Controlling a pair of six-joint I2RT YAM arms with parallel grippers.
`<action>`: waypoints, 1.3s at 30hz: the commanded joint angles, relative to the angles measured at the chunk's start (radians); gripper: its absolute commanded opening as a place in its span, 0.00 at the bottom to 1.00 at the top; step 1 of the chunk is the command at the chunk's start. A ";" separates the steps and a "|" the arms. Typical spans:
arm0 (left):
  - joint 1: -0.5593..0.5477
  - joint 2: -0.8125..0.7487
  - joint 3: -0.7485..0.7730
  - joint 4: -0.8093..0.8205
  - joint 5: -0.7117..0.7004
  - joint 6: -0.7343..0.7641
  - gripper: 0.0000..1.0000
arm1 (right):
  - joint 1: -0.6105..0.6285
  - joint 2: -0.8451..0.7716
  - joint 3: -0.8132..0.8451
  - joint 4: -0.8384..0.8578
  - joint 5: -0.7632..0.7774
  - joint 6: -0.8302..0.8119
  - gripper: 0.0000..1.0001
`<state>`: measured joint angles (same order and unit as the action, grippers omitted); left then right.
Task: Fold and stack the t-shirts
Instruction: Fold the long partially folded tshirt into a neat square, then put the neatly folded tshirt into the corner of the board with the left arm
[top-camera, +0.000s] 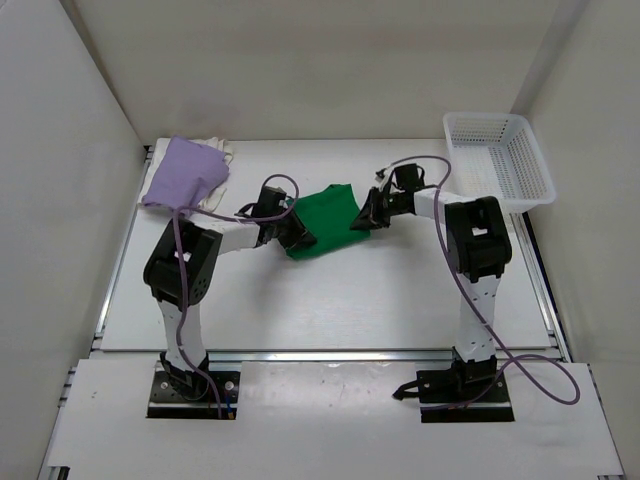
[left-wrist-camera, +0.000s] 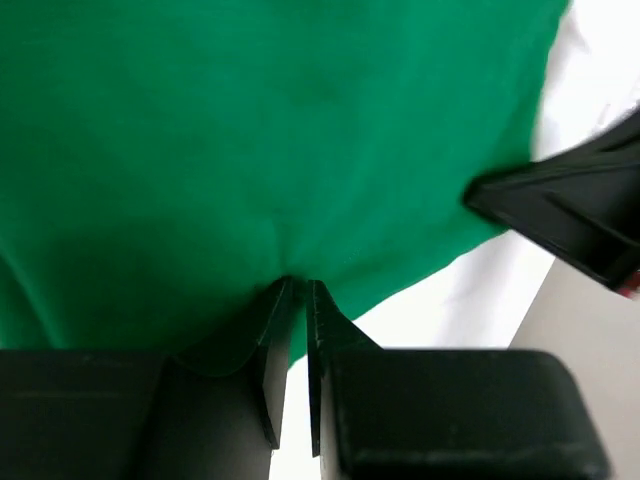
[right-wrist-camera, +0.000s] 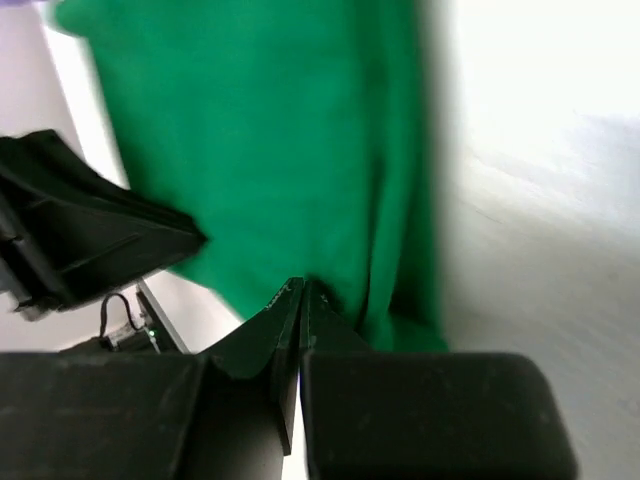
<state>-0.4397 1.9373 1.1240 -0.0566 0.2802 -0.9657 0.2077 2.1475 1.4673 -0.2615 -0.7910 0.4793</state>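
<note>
Currently I am pinching the green t-shirt (top-camera: 325, 220), which is lying folded on the surface (top-camera: 330, 300): left fingers (left-wrist-camera: 272, 345) narrow on one edge, right fingers (right-wrist-camera: 270, 320) clamped shut on the opposite edge. Both bites are looking shallow; pulling apart risks cloth slipping free.

**A:** What stands around the bench (top-camera: 330, 310)?

**B:** Plain white walls on three sides: a back wall (top-camera: 320, 60), a left wall (top-camera: 50, 200) and a right wall (top-camera: 600, 110). All are bare and have no windows.

**A:** And the bench top?

**B:** It is white and matte. A metal rail (top-camera: 330, 355) runs along its near edge, and a white panel (top-camera: 330, 420) lies nearer the camera.

**A:** How is the light?

**B:** It is bright and even, and the shadows are soft and pale. The far corners look slightly greyer.
</note>
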 joint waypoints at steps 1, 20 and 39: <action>0.021 -0.052 -0.061 0.044 0.028 -0.004 0.24 | 0.002 -0.012 -0.073 0.122 -0.016 0.060 0.00; 0.203 -0.278 -0.227 0.010 -0.052 0.127 0.99 | -0.014 -0.248 0.029 -0.122 0.039 -0.054 0.49; 0.053 0.103 -0.082 0.293 -0.059 0.012 0.66 | -0.148 -0.793 -0.456 -0.038 -0.054 0.038 0.50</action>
<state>-0.3397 1.9709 1.0523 0.2237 0.2314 -0.8955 0.0772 1.4014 1.0332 -0.3576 -0.8078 0.4767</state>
